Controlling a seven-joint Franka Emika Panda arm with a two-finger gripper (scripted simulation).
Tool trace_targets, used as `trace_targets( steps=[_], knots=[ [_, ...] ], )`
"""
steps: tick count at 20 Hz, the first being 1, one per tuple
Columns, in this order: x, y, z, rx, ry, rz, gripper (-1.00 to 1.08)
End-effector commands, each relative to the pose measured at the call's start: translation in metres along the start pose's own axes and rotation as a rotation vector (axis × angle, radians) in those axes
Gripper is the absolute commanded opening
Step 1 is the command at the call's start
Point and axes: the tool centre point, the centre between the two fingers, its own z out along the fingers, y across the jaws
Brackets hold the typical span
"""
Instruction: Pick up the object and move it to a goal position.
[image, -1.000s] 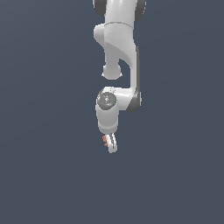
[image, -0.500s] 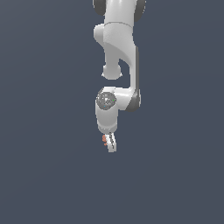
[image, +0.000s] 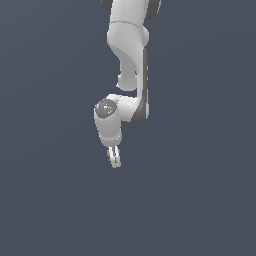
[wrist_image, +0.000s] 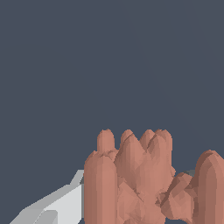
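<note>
the white gripper (image: 115, 159) points downward with its fingers closed on the orange-red object (image: 109, 155), a lumpy ridged thing that fills the lower middle and right of the wrist view (wrist_image: 140, 183), apparently held clear of the grey ground for carrying to the goal.

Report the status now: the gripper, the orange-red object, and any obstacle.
Gripper shut on the orange-red object. Object lumpy, ridged, close before the wrist camera. Nothing else seen around the arm.
</note>
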Motion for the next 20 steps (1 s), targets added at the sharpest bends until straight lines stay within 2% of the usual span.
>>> trace_targets(
  steps=[1,12,20],
  knots=[
    [0.020,0.017,-0.001,0.000,0.000,0.001,-1.00],
    [0.112,0.094,-0.006,0.000,0.000,0.001,-1.00],
    [0.144,0.118,-0.008,0.000,0.000,0.001,-1.00]
  ],
)
